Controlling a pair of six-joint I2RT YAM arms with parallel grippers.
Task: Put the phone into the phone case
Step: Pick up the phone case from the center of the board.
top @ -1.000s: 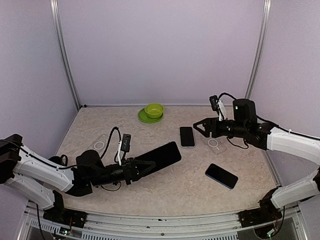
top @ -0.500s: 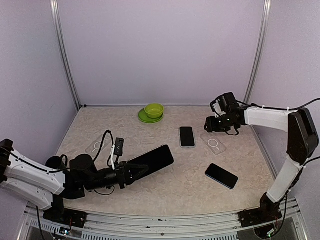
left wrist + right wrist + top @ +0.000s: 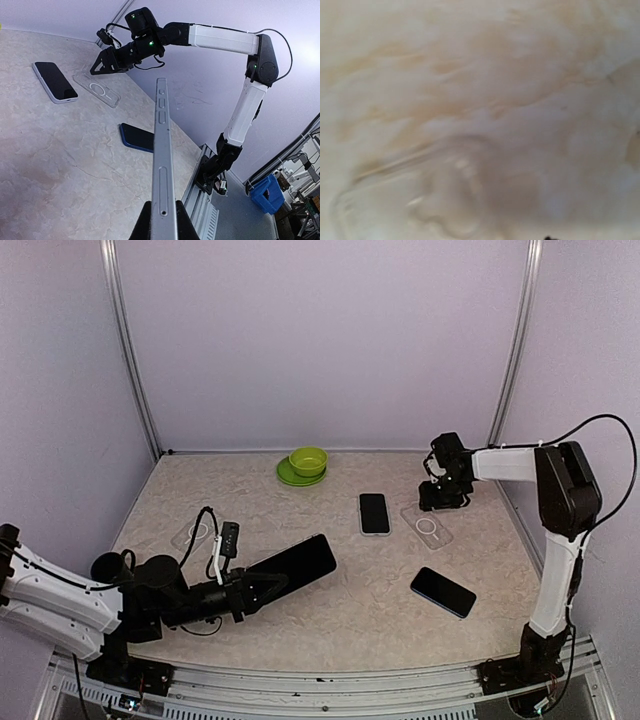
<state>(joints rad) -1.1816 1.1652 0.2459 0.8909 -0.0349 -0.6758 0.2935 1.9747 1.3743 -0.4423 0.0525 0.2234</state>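
My left gripper (image 3: pixel 250 589) is shut on the near end of a large black phone (image 3: pixel 292 564) and holds it tilted above the table. In the left wrist view the phone shows edge-on as a silver strip (image 3: pixel 161 140) between my fingers (image 3: pixel 142 226). A clear phone case (image 3: pixel 428 527) with a ring mark lies at the right, also in the left wrist view (image 3: pixel 97 90). My right gripper (image 3: pixel 440 500) points down at the case's far end; its fingers look spread in the left wrist view (image 3: pixel 101 62). The right wrist view shows only a blurred case corner (image 3: pixel 430 200).
A white-edged phone (image 3: pixel 374 512) lies left of the case. A dark blue phone (image 3: pixel 442 592) lies nearer the front right. A second clear case (image 3: pixel 195 532) lies at the left. A green bowl on a plate (image 3: pixel 307 461) stands at the back.
My left arm has drawn back to the left and nearer with the black phone. My right arm has swung toward the back right and its gripper now points down by the clear case.
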